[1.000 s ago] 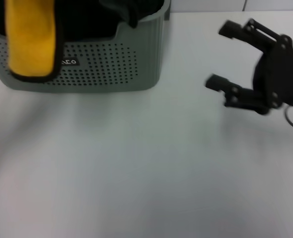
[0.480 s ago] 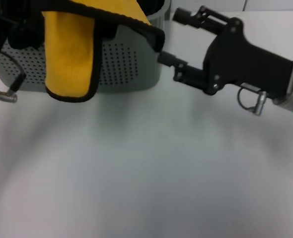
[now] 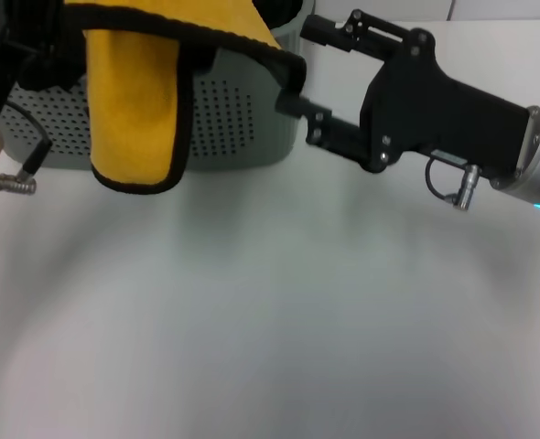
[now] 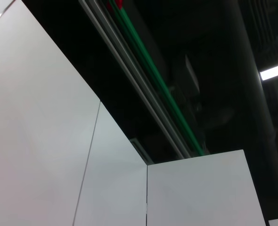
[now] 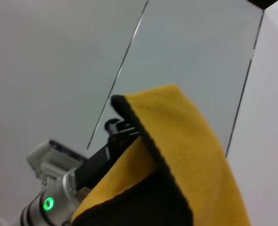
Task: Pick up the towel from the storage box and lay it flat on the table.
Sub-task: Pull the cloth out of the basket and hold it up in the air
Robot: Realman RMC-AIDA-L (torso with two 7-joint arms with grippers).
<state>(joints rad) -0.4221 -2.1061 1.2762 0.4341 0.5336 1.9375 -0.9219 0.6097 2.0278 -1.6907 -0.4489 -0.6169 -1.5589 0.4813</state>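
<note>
The towel (image 3: 133,101) is up in the air at the top left of the head view, in front of the storage box (image 3: 238,128). Its yellow side faces out. One long flap hangs straight down, so its long way runs up and down. Another part stretches sideways toward the right, with the black edge ending in a corner near the right claw (image 3: 302,69).

The right claw reaches in from the right. Its two fingers (image 3: 329,29) are spread wide, one above the other, and the towel's corner sits just at the lower one. It cannot be told if they touch.

The left arm is a dark shape at the far left edge, and the towel hangs from up there. The left claw itself is closed on the towel. In the right wrist view the towel (image 5: 176,155) fills the lower part, and a black claw shows behind it.

The storage box is partly hidden by the towel. The table (image 3: 270,320) is bare white all the way to the near edge. The left wrist view shows only walls and ceiling.
</note>
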